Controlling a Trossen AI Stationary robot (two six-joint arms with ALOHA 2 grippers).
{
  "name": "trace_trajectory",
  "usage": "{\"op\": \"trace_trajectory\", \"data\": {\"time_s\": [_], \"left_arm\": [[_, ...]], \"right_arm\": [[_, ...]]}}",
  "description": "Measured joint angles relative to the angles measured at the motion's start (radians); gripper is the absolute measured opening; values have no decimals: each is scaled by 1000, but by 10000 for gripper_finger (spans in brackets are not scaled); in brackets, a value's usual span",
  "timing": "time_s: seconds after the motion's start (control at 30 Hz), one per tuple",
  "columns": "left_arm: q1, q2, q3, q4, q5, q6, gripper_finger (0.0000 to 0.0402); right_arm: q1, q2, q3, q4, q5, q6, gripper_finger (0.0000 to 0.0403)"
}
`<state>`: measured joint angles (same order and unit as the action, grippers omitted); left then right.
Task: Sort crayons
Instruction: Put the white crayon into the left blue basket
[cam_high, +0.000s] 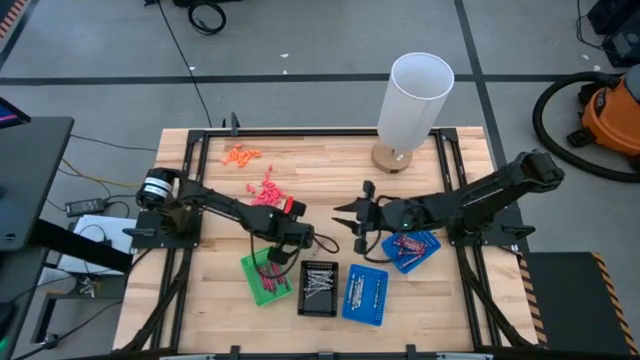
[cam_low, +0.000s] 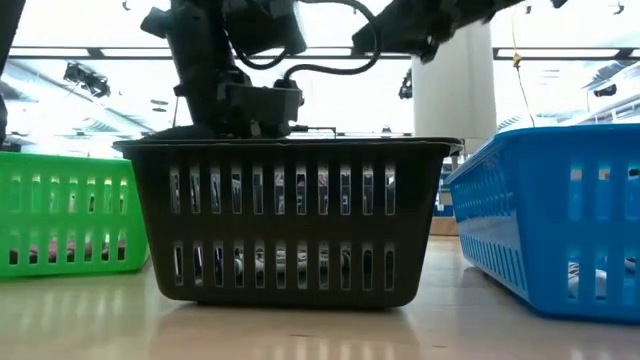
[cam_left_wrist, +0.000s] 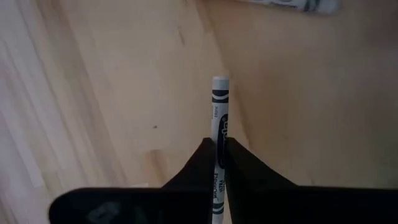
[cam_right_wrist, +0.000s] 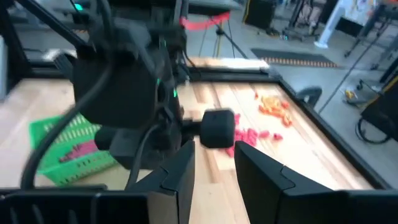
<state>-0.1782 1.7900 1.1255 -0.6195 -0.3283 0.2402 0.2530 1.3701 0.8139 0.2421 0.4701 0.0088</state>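
Currently, biggest first:
table: pale wooden top (cam_high: 440, 300) inside a black frame; concrete floor with dark tape lines around it.
white cylinder: tall white tube (cam_high: 415, 98) upright on a round base at the table's far edge.
orange vacuum (cam_high: 612, 115): on the floor off the table's right far corner.
blue trays: one blue tray (cam_high: 365, 294) near the front edge, contents unclear; a second blue tray (cam_high: 413, 249) just beside the right gripper, dark red crayons in it.
black tray (cam_high: 319, 288): between green and blue at the front; silvery grey crayons inside.
green tray (cam_high: 264, 277): leftmost; dark red crayons inside.
loose bits: pink pile (cam_high: 266, 191) and orange pile (cam_high: 241, 155) on the bare wood, far left.
left gripper (cam_left_wrist: 222, 144): fingers clamped on one grey crayon (cam_left_wrist: 219, 102), over the wood just behind the black tray.
right gripper (cam_right_wrist: 214, 152): fingers parted, holding nothing, at mid-table.
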Motion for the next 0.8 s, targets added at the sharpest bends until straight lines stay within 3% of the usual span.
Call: {"op": "trace_trajectory", "data": {"time_s": [0.33,0.5,0.8], "left_arm": [[-30,-52,1,31,-14,45,16],[-67,-75,2,121,-76,150,16],[-144,-76,2,371,-76,425,16]], "right_arm": [[21,-118,0,-200,135,23,122],[21,-129,0,-352,188,115,122],[20,-129,0,-581,284,267,121]]}}
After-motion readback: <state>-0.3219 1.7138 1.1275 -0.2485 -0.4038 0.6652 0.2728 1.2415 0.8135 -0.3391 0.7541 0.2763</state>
